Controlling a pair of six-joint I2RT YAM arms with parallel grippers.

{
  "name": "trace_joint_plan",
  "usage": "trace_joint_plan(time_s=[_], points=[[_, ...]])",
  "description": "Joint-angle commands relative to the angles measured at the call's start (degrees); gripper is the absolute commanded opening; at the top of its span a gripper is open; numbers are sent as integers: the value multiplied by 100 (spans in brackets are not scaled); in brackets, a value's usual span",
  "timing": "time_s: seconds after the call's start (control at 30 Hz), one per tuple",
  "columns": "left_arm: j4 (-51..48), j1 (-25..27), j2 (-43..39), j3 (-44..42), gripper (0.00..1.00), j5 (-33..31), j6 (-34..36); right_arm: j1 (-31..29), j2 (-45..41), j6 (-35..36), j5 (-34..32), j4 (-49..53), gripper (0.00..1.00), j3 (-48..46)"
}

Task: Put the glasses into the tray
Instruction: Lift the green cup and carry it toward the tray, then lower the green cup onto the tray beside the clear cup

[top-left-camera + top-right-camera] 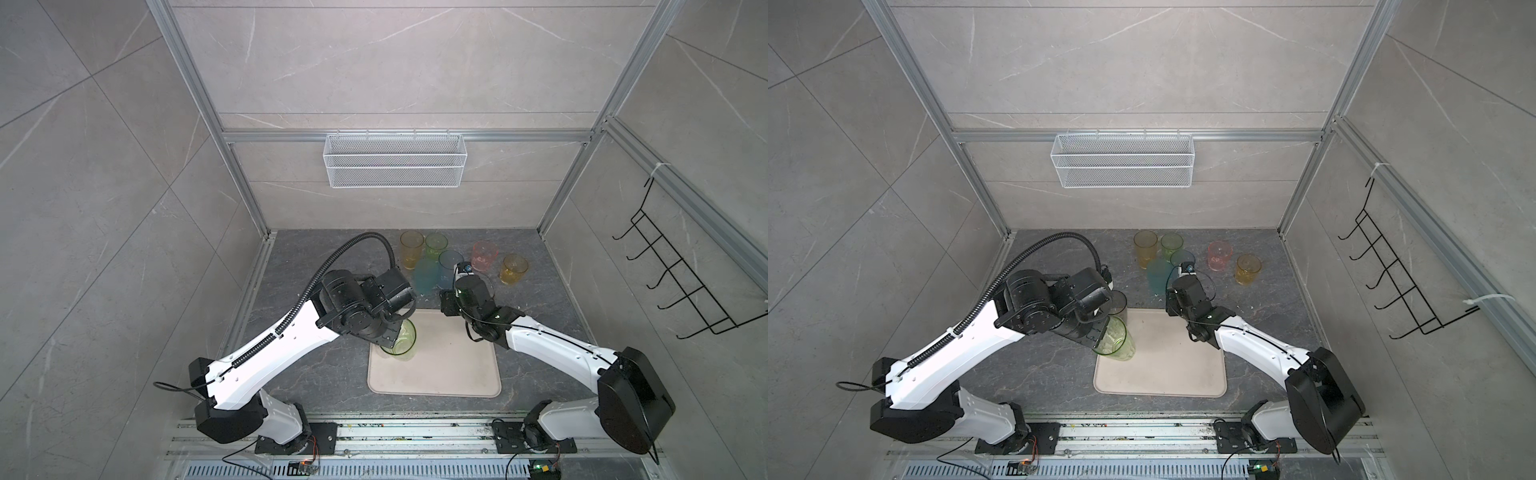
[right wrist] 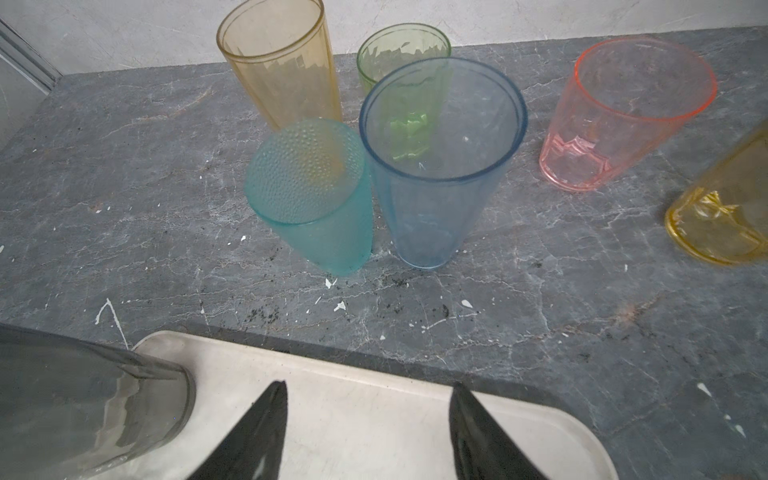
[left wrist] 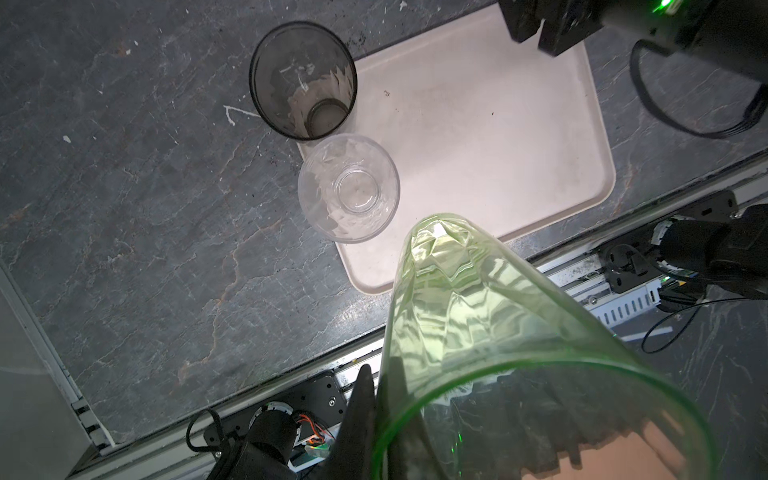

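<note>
Green glass (image 3: 478,316) pinched at rim by left tool (image 3: 376,395), tilted over tray (image 3: 478,137) edge; to be levelled, set beside clear glass (image 3: 348,188). Right tool (image 2: 368,432) open, empty.

Glossy see-through green tumbler (image 3: 478,311), dimpled teal tumbler (image 2: 307,187), matt beige tray (image 3: 478,124), veined stone-look tabletop (image 3: 145,208), wire-mesh basket (image 1: 395,160)

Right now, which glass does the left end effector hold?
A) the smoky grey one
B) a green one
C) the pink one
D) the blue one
B: the left end effector is shut on the rim of a green glass, which it holds at the edge of the tray.
</note>
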State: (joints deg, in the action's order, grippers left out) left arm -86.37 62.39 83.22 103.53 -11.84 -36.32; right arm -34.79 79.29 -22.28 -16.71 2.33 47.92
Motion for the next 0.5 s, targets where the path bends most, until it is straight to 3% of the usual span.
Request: trace_joint_plan(time_s=[0.0,0.47], points=[[-385,29,-219,-204,0,56,-232,18,56,-46,-132,-12,64,79],[356,80,-735,-1837,0,173,-893,18,139,-47,-104,43,64,140]])
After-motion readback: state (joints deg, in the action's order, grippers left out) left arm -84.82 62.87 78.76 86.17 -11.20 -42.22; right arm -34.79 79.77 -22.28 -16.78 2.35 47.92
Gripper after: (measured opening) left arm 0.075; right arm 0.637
